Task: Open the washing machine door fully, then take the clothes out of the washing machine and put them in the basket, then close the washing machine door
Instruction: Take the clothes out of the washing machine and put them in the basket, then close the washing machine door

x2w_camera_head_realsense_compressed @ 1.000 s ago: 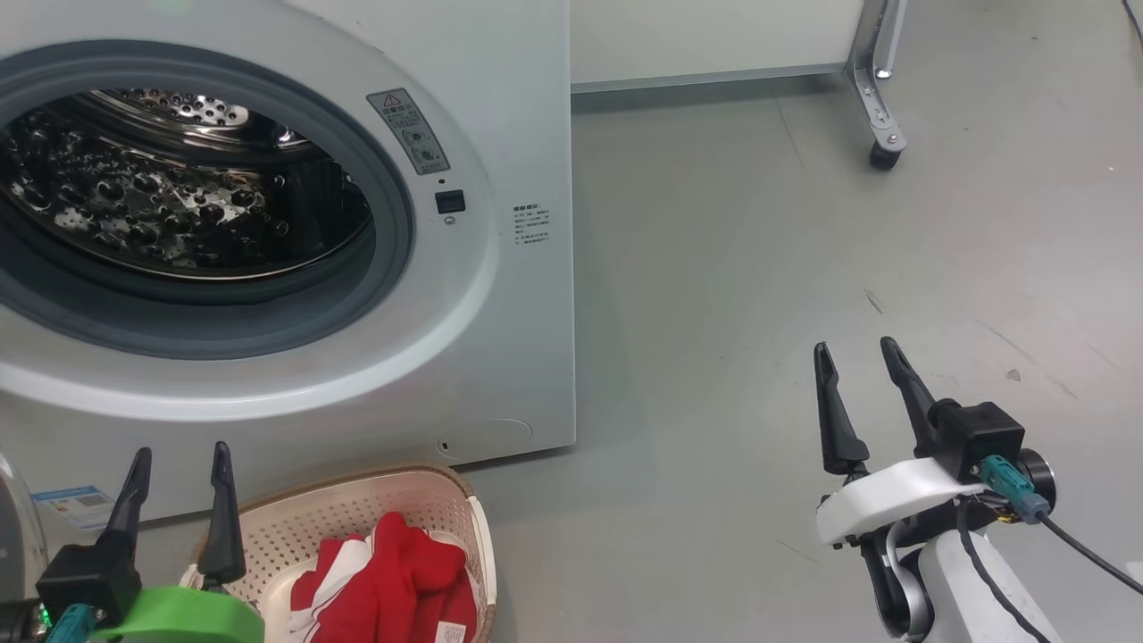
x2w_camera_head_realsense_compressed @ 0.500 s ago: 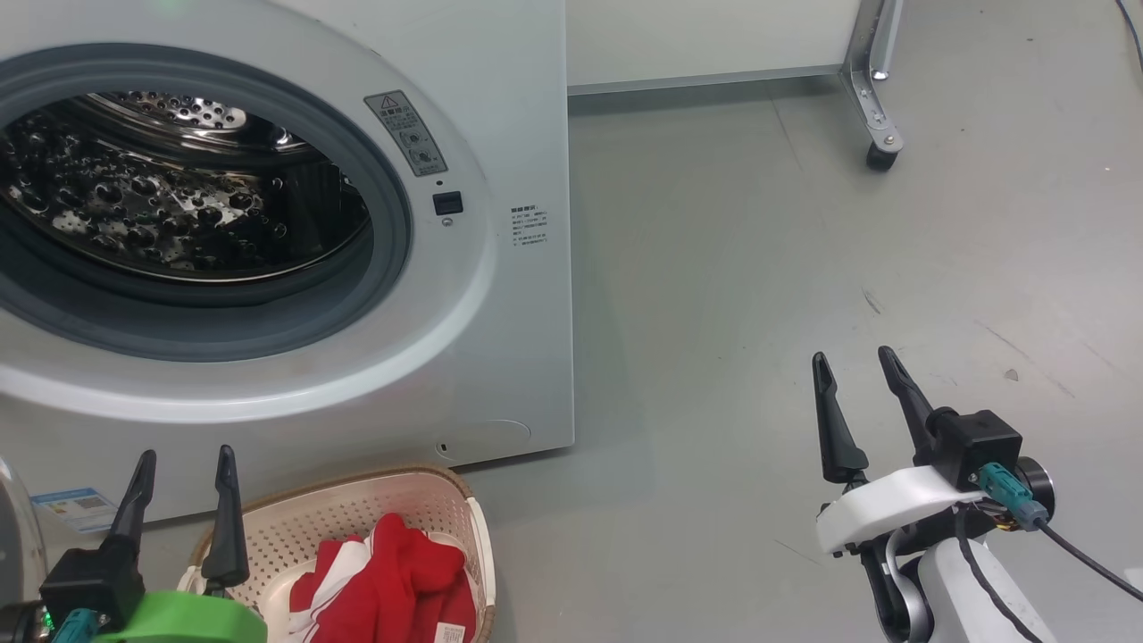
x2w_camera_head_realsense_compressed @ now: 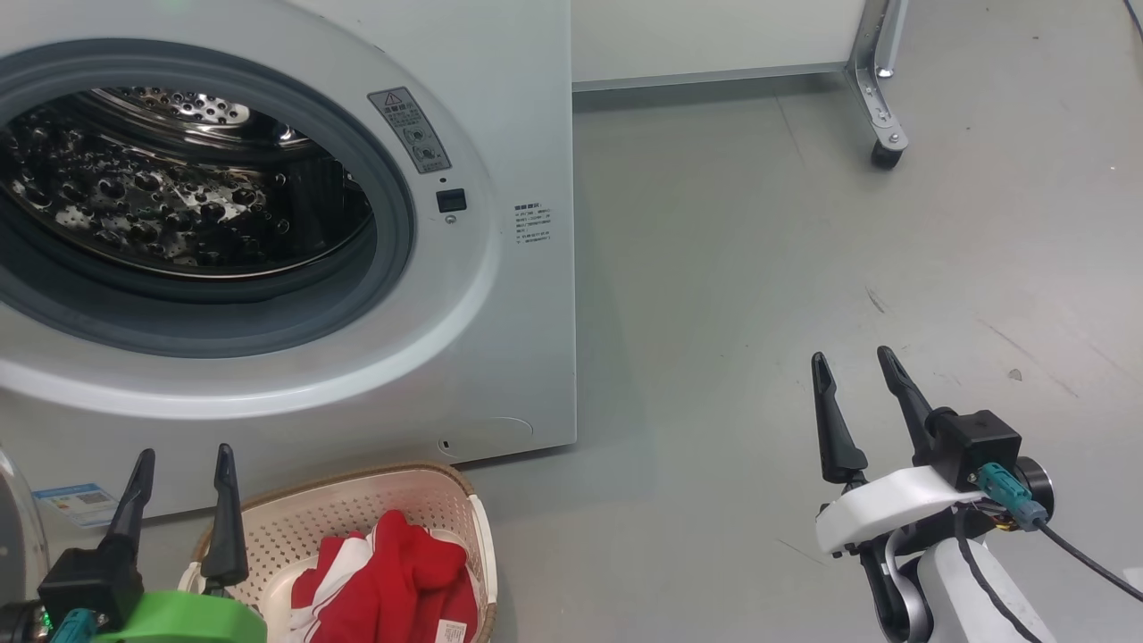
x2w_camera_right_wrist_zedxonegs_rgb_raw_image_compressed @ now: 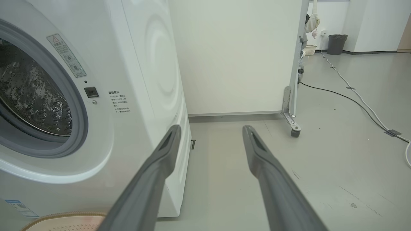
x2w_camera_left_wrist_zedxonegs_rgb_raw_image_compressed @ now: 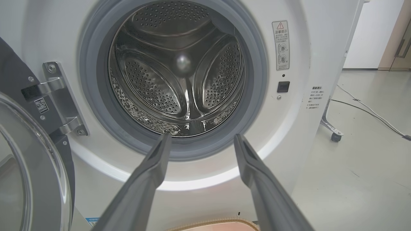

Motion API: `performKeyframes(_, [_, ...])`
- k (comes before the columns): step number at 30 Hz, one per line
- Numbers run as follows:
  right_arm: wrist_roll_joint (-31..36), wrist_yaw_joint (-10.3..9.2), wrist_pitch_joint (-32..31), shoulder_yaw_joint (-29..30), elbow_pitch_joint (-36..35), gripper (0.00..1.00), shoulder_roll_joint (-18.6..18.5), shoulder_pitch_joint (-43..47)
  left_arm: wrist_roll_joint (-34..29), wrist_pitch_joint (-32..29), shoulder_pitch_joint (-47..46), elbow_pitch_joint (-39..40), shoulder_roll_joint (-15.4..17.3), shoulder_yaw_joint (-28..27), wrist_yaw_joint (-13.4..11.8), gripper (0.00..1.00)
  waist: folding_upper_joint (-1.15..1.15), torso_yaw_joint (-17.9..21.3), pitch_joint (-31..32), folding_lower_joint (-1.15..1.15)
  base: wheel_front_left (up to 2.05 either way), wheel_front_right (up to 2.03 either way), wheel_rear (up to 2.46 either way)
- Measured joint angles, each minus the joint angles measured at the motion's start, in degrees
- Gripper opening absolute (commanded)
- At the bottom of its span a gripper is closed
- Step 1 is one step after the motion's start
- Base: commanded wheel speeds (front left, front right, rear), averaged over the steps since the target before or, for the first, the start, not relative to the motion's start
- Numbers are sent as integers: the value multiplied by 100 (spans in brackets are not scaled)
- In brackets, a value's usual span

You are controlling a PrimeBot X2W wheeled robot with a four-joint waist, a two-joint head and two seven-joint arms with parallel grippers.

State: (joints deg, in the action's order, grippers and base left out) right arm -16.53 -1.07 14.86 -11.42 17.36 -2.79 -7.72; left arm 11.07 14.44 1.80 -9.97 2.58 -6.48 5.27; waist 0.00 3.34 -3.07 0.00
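1. Head view: The washer point(x2w_camera_head_realsense_compressed: 527, 357) is open, and its drum point(x2w_camera_head_realsense_compressed: 179, 196) looks bare. The clothes point(x2w_camera_head_realsense_compressed: 393, 580) lie in the basket point(x2w_camera_head_realsense_compressed: 451, 487). The basket sits on the floor point(x2w_camera_head_realsense_compressed: 759, 268) right below the drum mouth, so the drop is short. The left gripper point(x2w_camera_head_realsense_compressed: 182, 454) hangs just by the basket, spread apart and holding nothing. The right gripper point(x2w_camera_head_realsense_compressed: 850, 357) waits well off to the side, out of the way. It is spread apart and holds nothing too.
2. Left wrist view: The fingers point(x2w_camera_left_wrist_zedxonegs_rgb_raw_image_compressed: 151, 173) point at the drum with a wide gap between them. The door point(x2w_camera_left_wrist_zedxonegs_rgb_raw_image_compressed: 32, 154) is swung out on its hinge point(x2w_camera_left_wrist_zedxonegs_rgb_raw_image_compressed: 61, 96) at the left. I think shutting it is the only job left, and this arm is nearest.
3. Right wrist view: These fingers point(x2w_camera_right_wrist_zedxonegs_rgb_raw_image_compressed: 160, 160) are also wide apart. They point past the washer's corner at the floor.
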Motion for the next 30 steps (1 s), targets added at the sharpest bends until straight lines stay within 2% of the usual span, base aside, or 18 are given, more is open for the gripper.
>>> performKeyframes(15, [-4, 0, 0, -4, 3, 100, 1, 0, -1, 0, 0, 35, -16, -58, -100, 100, 0, -4, -7, 0, -31, 31, 0])
performKeyframes(30, [-52, 0, 0, -5, 3, 100, 1, 0, -7, 0, 0, 56, -21, -59, -101, 100, 0, -10, -35, 0, -88, 88, 0])
